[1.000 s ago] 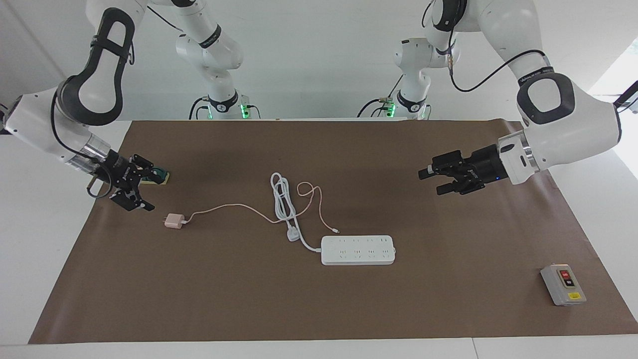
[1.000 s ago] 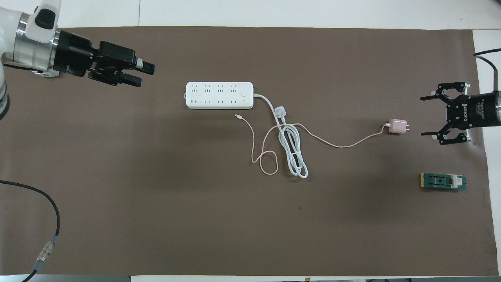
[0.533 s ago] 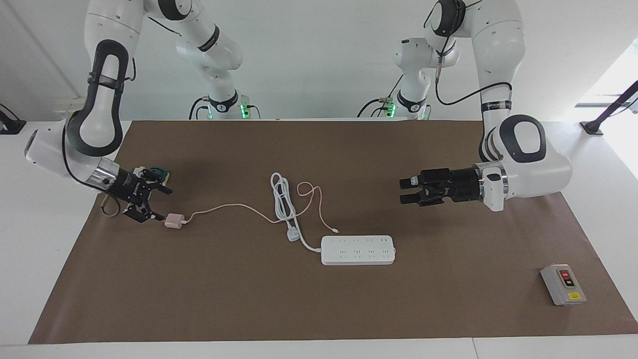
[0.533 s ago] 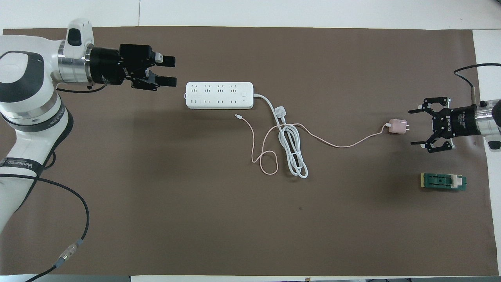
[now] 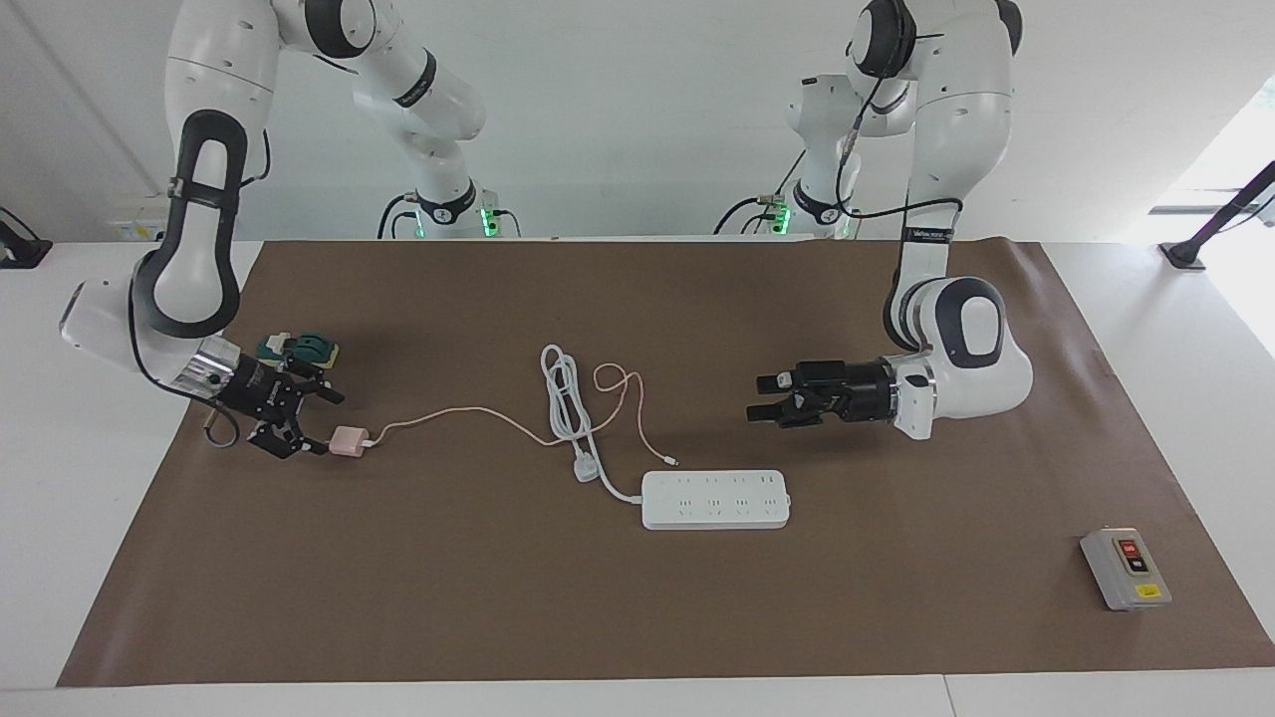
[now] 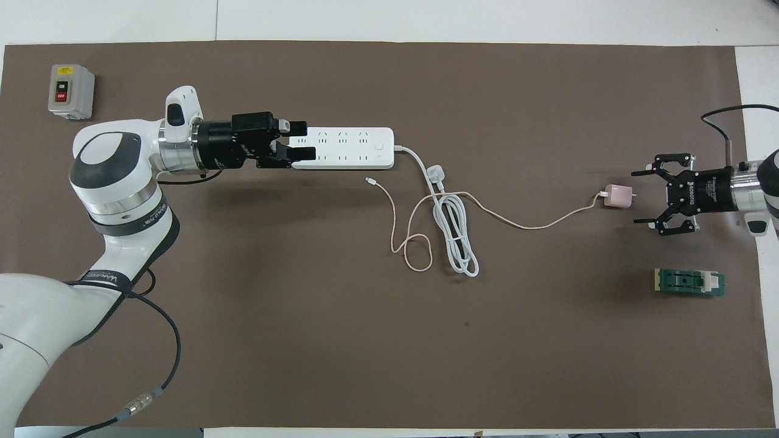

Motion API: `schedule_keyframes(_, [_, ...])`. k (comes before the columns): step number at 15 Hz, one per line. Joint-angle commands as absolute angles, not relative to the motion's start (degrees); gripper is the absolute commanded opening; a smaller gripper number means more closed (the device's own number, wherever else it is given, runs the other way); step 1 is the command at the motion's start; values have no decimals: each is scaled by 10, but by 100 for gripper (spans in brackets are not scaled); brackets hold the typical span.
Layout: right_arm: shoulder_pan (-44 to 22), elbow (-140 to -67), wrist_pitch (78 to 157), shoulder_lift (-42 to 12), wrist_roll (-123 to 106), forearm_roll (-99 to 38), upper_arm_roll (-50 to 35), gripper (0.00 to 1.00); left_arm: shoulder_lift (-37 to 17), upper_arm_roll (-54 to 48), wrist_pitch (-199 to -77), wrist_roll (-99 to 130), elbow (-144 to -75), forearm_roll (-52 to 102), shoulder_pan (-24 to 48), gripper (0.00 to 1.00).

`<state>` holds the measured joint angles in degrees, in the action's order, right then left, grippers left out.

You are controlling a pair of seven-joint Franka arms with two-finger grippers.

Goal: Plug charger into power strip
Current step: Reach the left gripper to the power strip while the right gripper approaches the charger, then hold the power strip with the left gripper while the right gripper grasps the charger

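So the counter point(image 5: 637, 617) is covered by a brown mat, and everything I care about sits in a loose line across the middle of it.

My left arm is stretched out low with its gripper point(image 5: 762, 398) up in the air, fingers spread, holding nothing. From overhead it covers the strip's end toward the left arm, but the facing view shows it clear of the strip, at about 1 o'clock from it there. My guess is it's lining up to pin the strip so it won't slide when the plug goes in.

My right gripper point(image 5: 311, 418) is down at the mat with its fingers spread wide, open toward the charger point(image 5: 349, 440), which sits just beside the fingertips. Nothing pinched yet. Can't really tell whether a fingertip already touches the cube.

The strip point(image 5: 715, 499) lies flat, sockets up, its thick white cord point(image 5: 564, 390) coiled at roughly 10 o'clock from it in the facing view, three-pin plug point(image 5: 585, 468) loose on the mat. The charger's pink cable point(image 5: 468, 412) loops across that coil, so lifting could drag it.

Grey switch box point(image 5: 1126, 568) and a small green part point(image 6: 689, 282) sit at the ends, unrelated. The charger's prongs are tiny; hard to see how they're oriented.
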<state>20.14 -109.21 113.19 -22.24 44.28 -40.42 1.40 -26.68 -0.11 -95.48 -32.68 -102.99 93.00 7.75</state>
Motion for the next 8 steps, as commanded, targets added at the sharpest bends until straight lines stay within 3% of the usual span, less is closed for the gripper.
schedule_keyframes(1, [208, -1085, 1146, -236, 421, -425, 8, 100, -272, 5, -963, -382, -1066, 989, 104, 100])
schedule_keyframes(8, [197, -1097, 1179, -243, 405, -453, 7, 100, -285, 8, -962, -430, -1072, 1006, 121, 100])
